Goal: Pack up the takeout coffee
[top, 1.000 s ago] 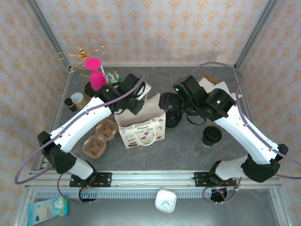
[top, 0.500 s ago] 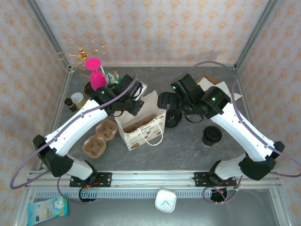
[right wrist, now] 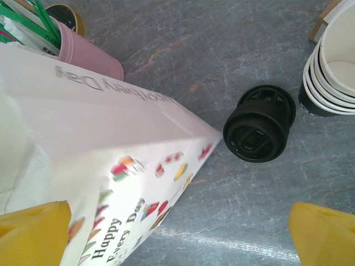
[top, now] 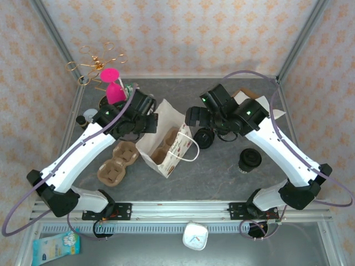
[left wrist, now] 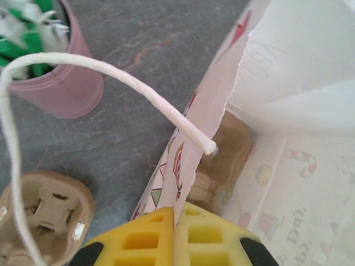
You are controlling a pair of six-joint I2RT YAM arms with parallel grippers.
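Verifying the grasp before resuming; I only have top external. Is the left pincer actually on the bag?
Observer: Yes. Left wrist shows the left pincer shut on the paper bag's wall, the paper pinched between its fingers.
Operator: Right pincer?
Observer: Right wrist shows the right pincer wide open and empty, by the bag's printed side.
Operator: Anything under that arm?
Observer: A stack of white-rimmed cups, close beside a black lidded item. Whether that item is a cup or a lid pile, I can't tell.

A robot lab cell (aluminium frame) walled by wallpaper-print panels.
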